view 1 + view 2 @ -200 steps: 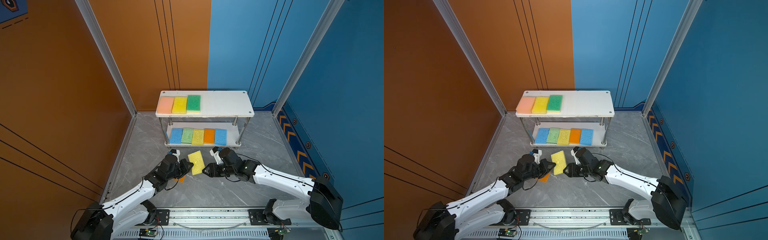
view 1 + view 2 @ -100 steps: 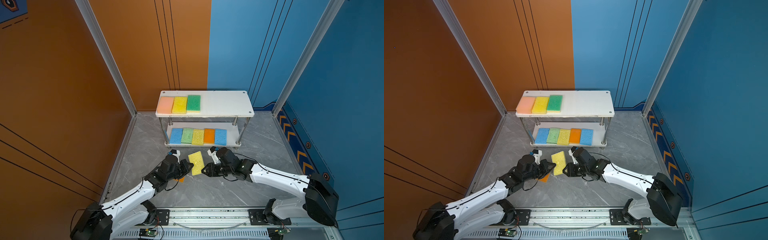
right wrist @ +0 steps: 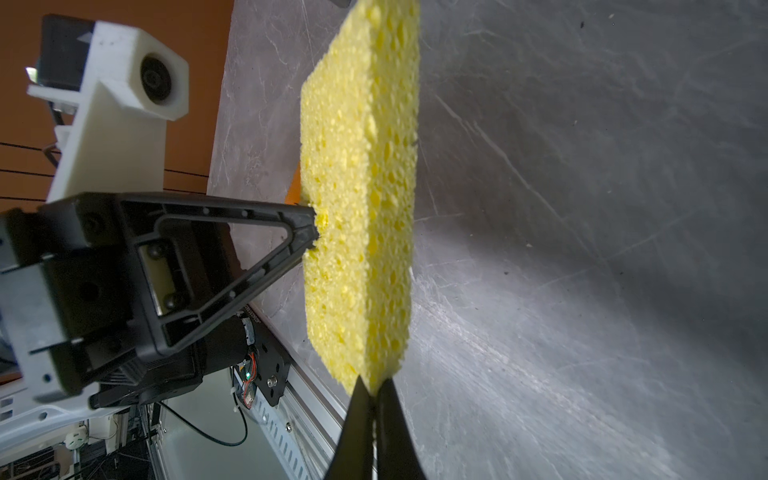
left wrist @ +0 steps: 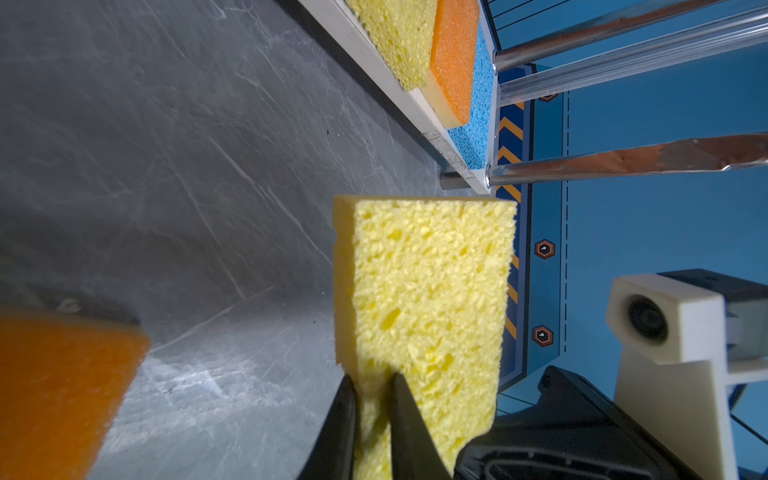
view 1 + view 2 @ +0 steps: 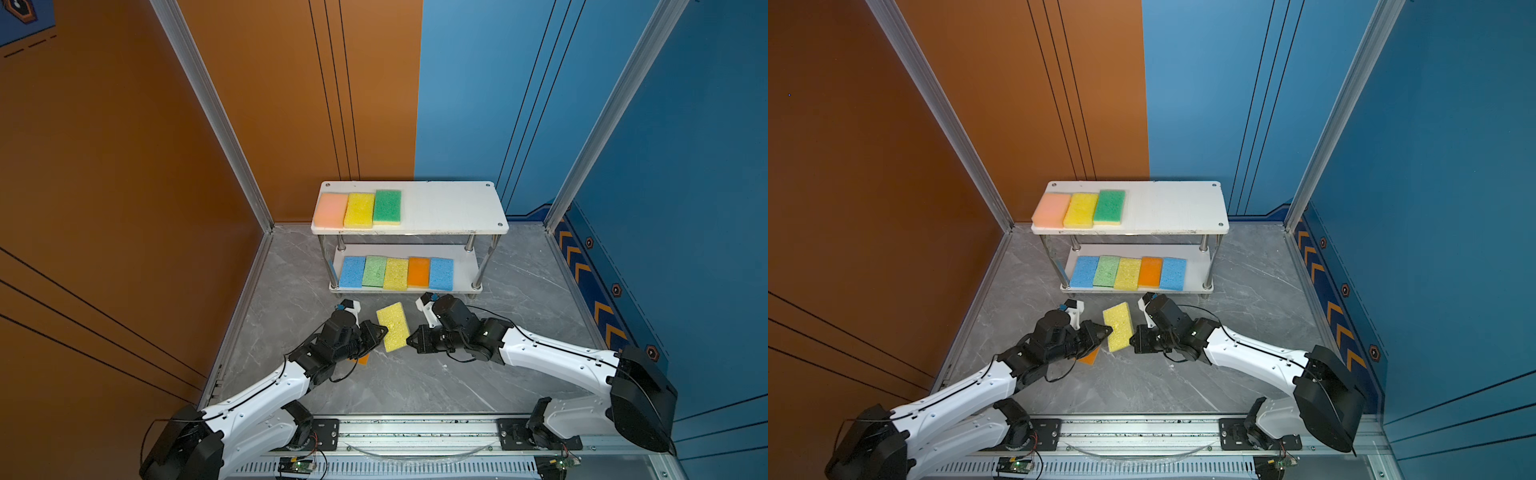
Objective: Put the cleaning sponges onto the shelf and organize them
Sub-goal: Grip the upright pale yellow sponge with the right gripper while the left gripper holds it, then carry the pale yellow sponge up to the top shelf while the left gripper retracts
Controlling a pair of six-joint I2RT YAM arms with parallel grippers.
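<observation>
Grey marble floor (image 5: 415,374), before shelf (image 5: 453,208): yellow sponge (image 5: 393,327), aloft, pinched at one edge by right gripper, left gripper (image 5: 384,330) opening at the opposite edge. Risk: right holds only a corner; sponge may slip when left lets go.

Free shelf (image 5: 451,206) top beside green sponge (image 5: 387,207)

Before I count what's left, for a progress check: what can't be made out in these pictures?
- Orange sponge on the floor: left gripper covers most in both top views; blurred, edge-cut in the left wrist view.
- Left gripper's hold on the yellow sponge: left wrist view shows fingers flanking it, pressure unclear.
</observation>
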